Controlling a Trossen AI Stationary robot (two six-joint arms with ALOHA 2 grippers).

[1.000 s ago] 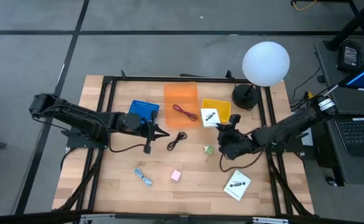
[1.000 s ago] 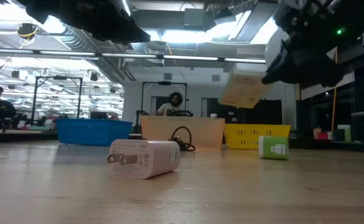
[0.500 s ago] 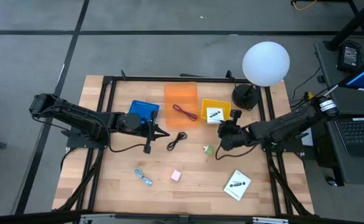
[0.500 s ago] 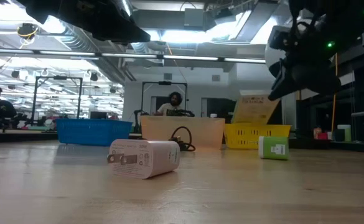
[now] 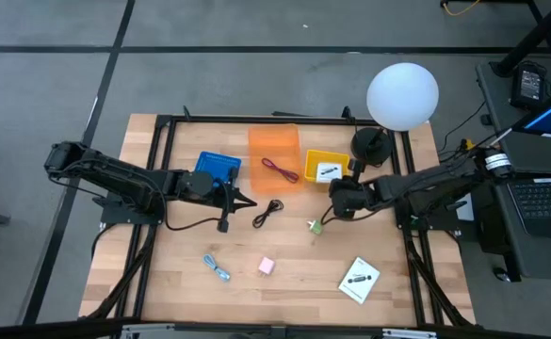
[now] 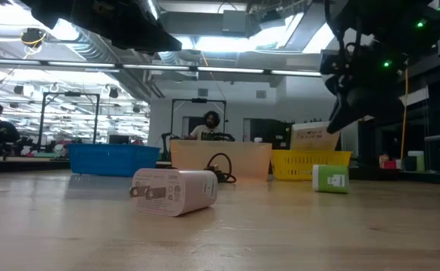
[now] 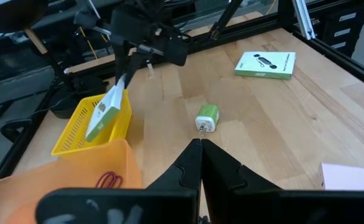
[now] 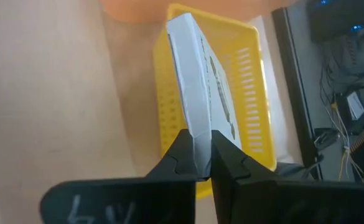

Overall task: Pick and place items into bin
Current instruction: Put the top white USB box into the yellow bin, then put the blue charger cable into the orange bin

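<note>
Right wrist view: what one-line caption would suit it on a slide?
Right gripper shut on a white card, holding it over the yellow basket.

- A robotics lab or test hall, not a home: the wooden table (image 5: 284, 273) sits on grey concrete floor inside a black metal frame (image 5: 167, 127), with two dark robot arms mounted at its sides.
- Beyond the table, the low view shows an open industrial ceiling with strip lights (image 6: 204, 69) and exposed ducts.
- Behind the table, a person (image 6: 211, 125) sits at a workstation; more racks and benches stand farther back.
- Beside the table, a laptop (image 5: 546, 202) rests on a side desk, with cables trailing nearby.
- At the table's far edge stands a white globe lamp (image 5: 402, 96).
</note>
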